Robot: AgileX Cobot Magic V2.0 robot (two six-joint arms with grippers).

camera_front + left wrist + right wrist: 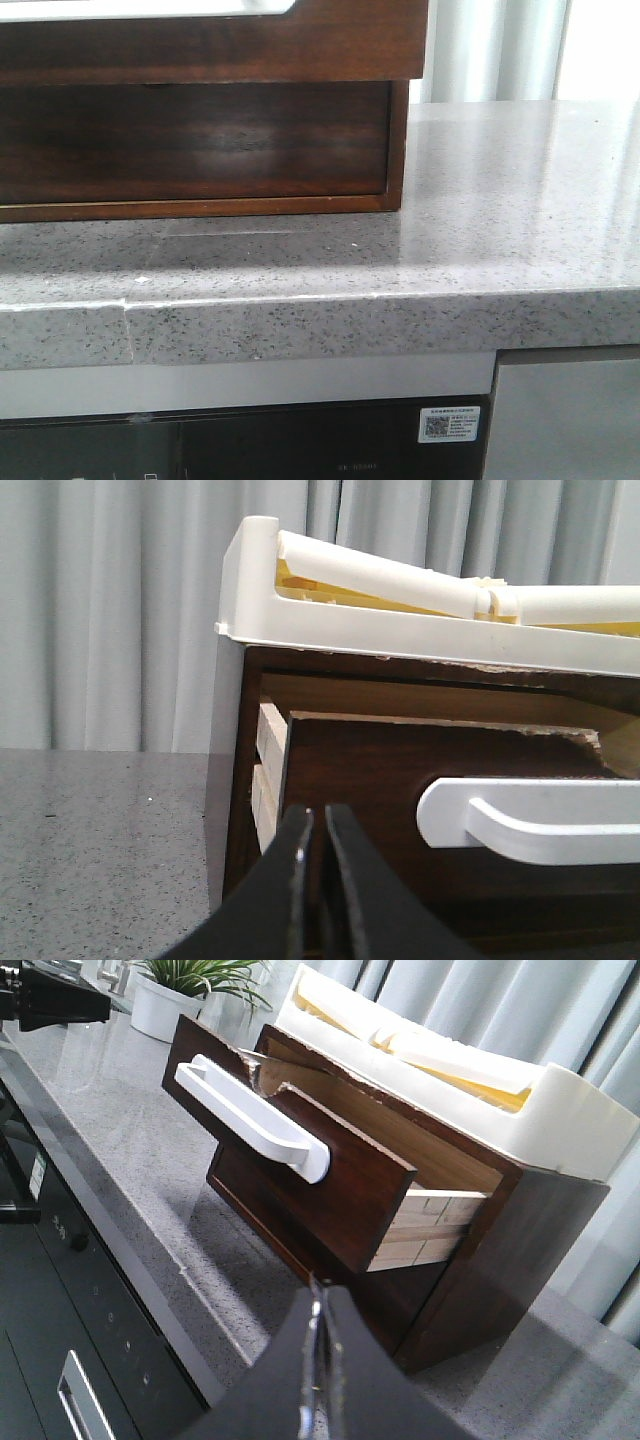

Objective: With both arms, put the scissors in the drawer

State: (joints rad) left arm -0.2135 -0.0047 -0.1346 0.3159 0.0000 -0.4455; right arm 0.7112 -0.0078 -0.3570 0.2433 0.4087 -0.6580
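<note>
Near to far. My left hand (312, 880) has its fingers together w/ only a sliver of gap, nothing between them; it sits right in front of the drawer (430, 800), close to the front's left end. My right hand (318, 1360) is also pressed together and empty, hanging over the worktop (150, 1160) near its front edge, off toward the cabinet's right side.

Next back: the drawer is pulled partway out. The right wrist view shows its pale wooden side (425, 1228) exposed and the white handle (250, 1110) across the front. In the front view the drawer front (210, 50) overhangs the cabinet body (200, 145), which stands toward the worktop's back-left area.

On top of the cabinet there's a white tray (400, 620). Further back, a potted plant (185, 990) near the back edge, then curtains.

Scissors: not visible in any view, so can't say where they are.

My read: drawer-opening step looks done, the scissors step not yet. Next move calls for finding the scissors, spreading one hand's fingers, gripping them, then carrying them over the open drawer. Inside of the drawer is barely visible, so can't confirm it's empty.
</note>
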